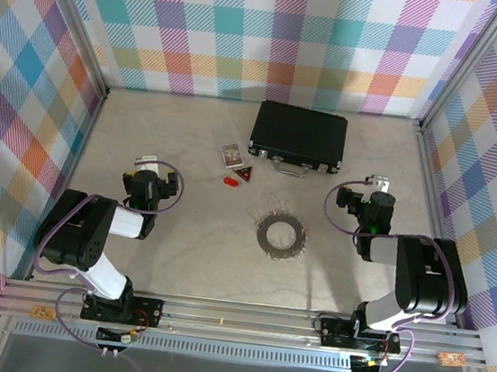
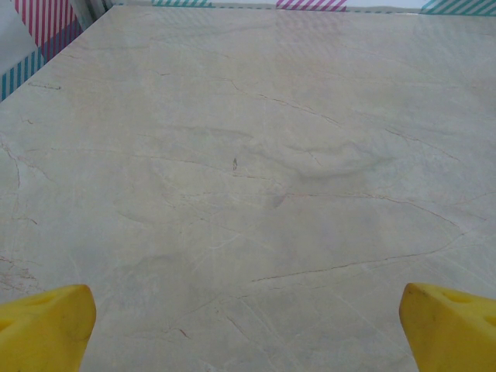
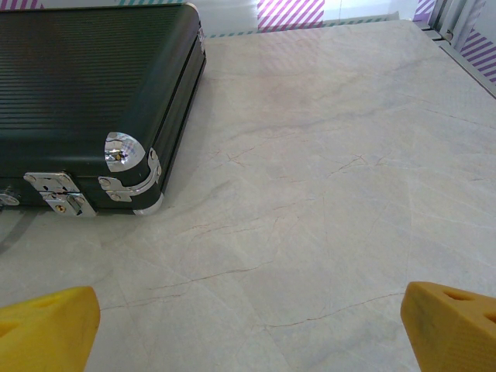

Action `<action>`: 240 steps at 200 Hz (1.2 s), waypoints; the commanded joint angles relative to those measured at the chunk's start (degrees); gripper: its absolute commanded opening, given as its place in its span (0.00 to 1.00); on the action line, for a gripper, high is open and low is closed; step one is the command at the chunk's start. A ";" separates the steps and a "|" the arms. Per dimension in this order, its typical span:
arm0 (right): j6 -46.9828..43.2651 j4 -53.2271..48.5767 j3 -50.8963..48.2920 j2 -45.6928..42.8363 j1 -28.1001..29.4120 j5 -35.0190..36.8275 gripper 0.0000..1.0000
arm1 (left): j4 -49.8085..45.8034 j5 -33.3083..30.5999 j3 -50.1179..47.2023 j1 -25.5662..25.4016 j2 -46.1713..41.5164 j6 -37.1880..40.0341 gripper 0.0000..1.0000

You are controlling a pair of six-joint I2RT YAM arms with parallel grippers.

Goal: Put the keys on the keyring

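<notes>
Near the middle of the counter [image 1: 185,260], between your two arms, the keyring [image 1: 280,234] lies flat and free, touched by neither tool. The key [image 1: 230,182], tiny with a red head, rests well apart from it toward the far left. It is just beside a dark red triangular tag [image 1: 244,176] and near a small printed card [image 1: 231,153]. All three sit off the near-left corner of the black case [image 1: 298,135], which lies toward the far edge.

With key and ring loose and separate, you can judge that the threading is not yet begun. The key lies closer to your left arm and the ring sits roughly midway, so one arm could plausibly fetch while the other steadies.

Both arms are folded back over their bases, forearms reaching toward the far edge, one on each side of the ring. Your left tool [image 1: 148,165] is spread wide. Its yellow fingertips [image 2: 43,325] sit at the bottom corners of the wrist view, with bare counter between them and nothing held. Your right tool [image 1: 376,183] is spread just as wide and empty, its fingertips [image 3: 453,325] framing open counter beside the case's near-right corner and latches.
</notes>
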 commanded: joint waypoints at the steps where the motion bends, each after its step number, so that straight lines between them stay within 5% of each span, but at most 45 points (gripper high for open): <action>1: 0.71 2.62 -0.49 0.27 0.21 0.48 0.99 | 2.96 0.39 0.18 0.37 -0.06 -0.76 1.00; 175: 0.77 2.92 -0.55 -0.06 0.26 0.87 0.99 | 3.40 0.63 -0.12 0.38 -0.19 -0.76 1.00; 206: -1.09 -0.65 0.16 -3.11 0.99 -0.55 0.99 | -0.54 2.30 -0.08 0.35 -4.67 -0.03 1.00; 240: 0.38 -19.16 6.00 -13.10 2.51 4.31 0.99 | -11.99 3.24 1.88 -0.06 -13.44 -0.04 1.00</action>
